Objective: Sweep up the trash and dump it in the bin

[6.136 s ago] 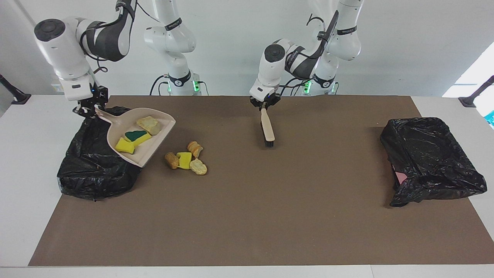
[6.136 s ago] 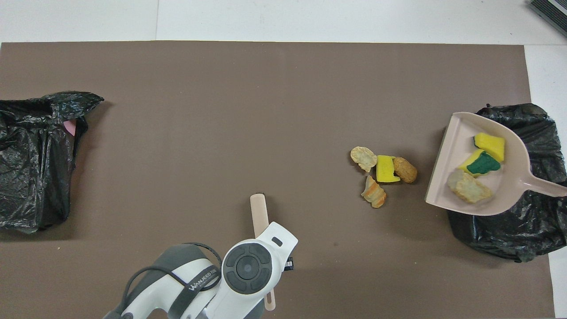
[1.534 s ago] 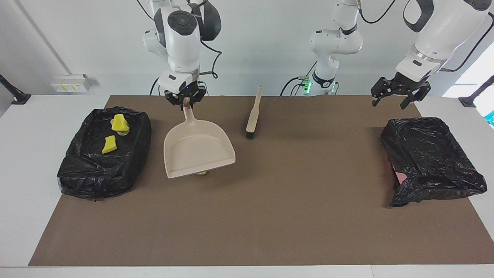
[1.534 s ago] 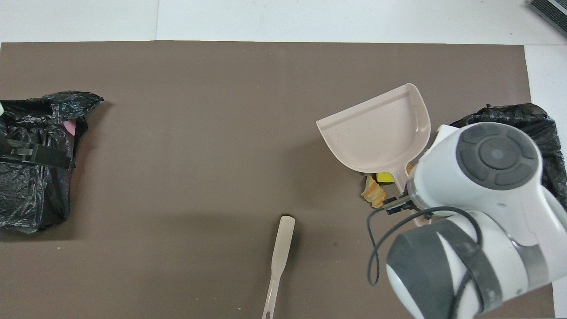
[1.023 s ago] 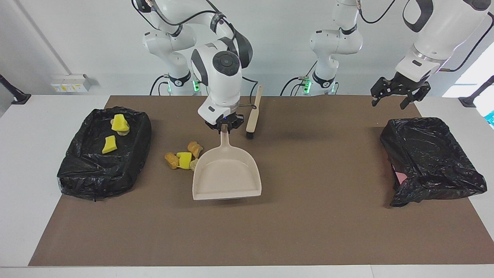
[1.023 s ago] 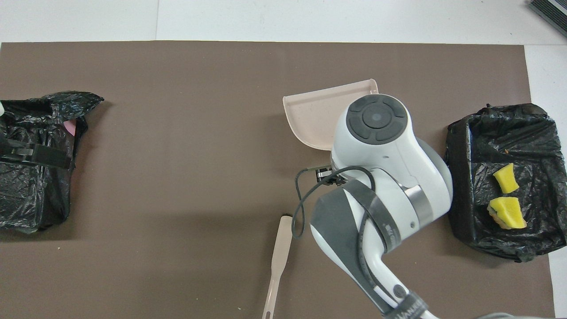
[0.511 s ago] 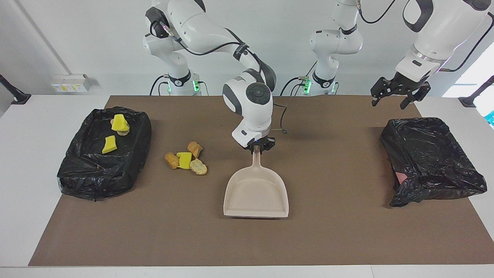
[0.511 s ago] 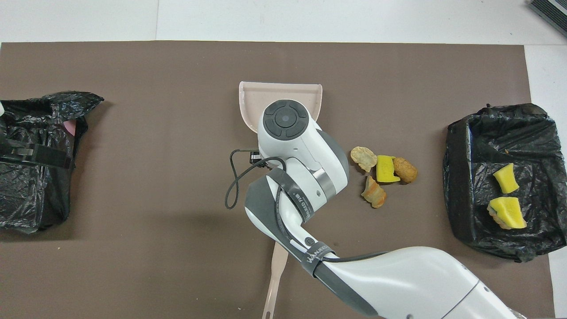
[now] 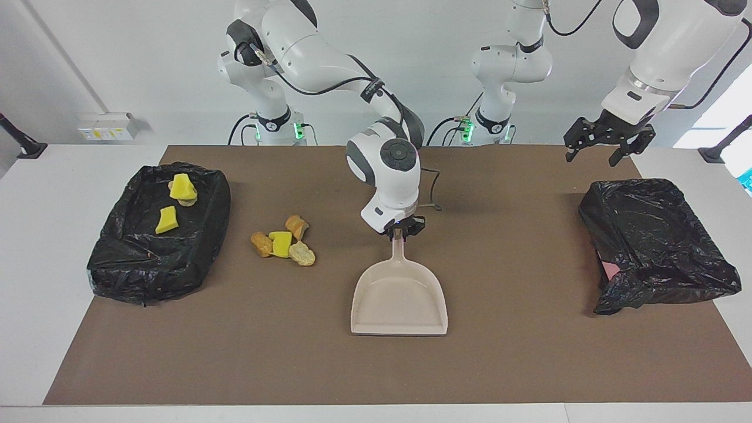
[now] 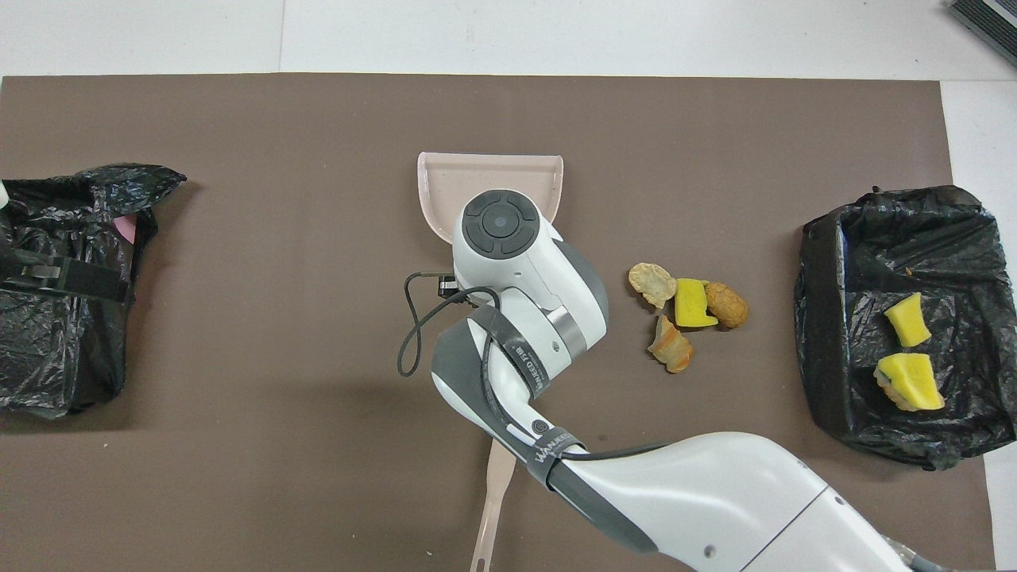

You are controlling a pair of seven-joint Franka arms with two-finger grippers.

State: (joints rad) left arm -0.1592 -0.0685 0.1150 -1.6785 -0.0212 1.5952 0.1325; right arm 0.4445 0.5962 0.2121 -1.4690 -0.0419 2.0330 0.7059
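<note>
My right gripper [image 9: 399,231] is shut on the handle of the empty beige dustpan [image 9: 399,299], which sits low and flat at the mat's middle [image 10: 490,171]. Several loose trash scraps [image 9: 283,242], one yellow sponge piece among tan bread lumps, lie on the mat beside the pan toward the right arm's end [image 10: 687,306]. Yellow sponge pieces [image 9: 176,197] lie in the black-lined bin [image 9: 135,267] at that end [image 10: 842,262]. My left gripper [image 9: 593,155] is open and empty, up over the mat near the other black bin [image 9: 658,241].
The beige hand brush lies on the mat near the robots; only its handle [image 10: 493,500] shows under my right arm in the overhead view. The second black-lined bin [image 10: 63,318] stands at the left arm's end. The brown mat [image 9: 517,364] covers the table.
My right gripper dumped the scraps from the dustpan into the bin, then carried the empty pan past the loose scraps to the mat's middle. My left gripper let go of the brush and now waits.
</note>
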